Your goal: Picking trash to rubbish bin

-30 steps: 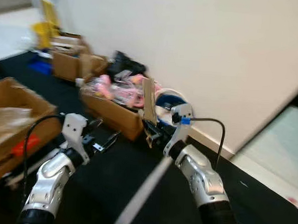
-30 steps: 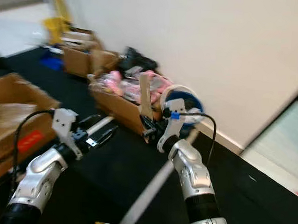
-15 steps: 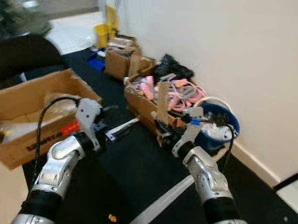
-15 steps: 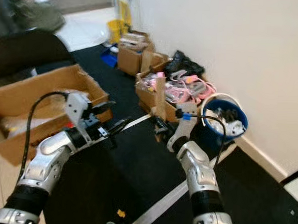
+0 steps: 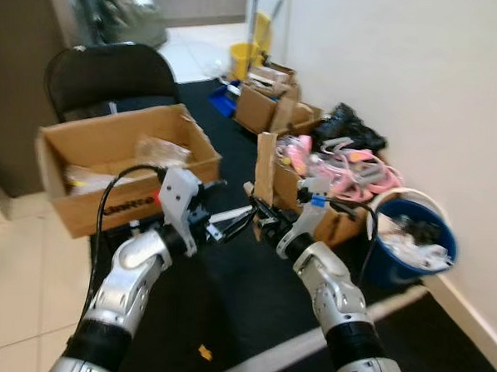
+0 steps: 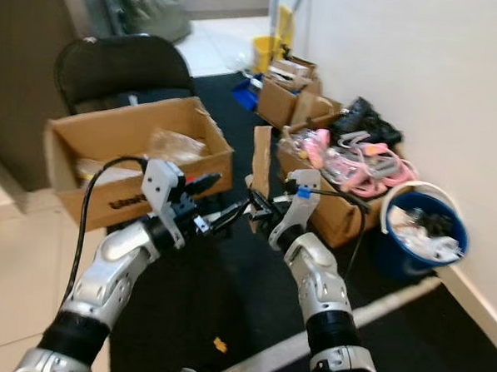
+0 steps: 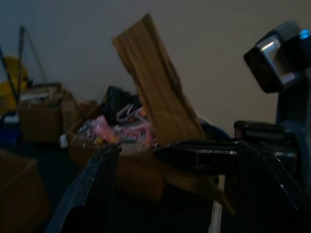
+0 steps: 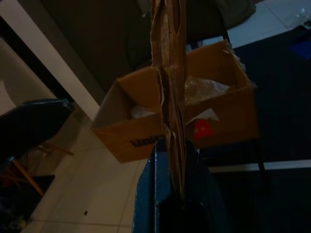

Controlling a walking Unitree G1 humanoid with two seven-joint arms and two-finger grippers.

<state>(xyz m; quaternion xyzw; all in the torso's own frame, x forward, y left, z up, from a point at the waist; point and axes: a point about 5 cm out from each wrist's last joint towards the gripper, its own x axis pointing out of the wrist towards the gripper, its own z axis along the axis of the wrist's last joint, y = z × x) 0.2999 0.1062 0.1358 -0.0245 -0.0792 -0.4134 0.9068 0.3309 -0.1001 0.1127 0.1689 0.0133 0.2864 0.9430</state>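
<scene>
the view has swung round since a second ago, bringing a black chair into sight. the right gripper still pinches the upright cardboard strip above the black mat; the left gripper hovers beside it, fingers spread.

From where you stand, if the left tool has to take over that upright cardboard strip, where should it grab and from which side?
Probably the free upper half of the cardboard strip. The right tool is clamped on its lower end, so the top stands clear above the fingers. The strip is thin and flat, so come in from the robot's left, where the left tool already sits, fingers closing across its faces.
</scene>
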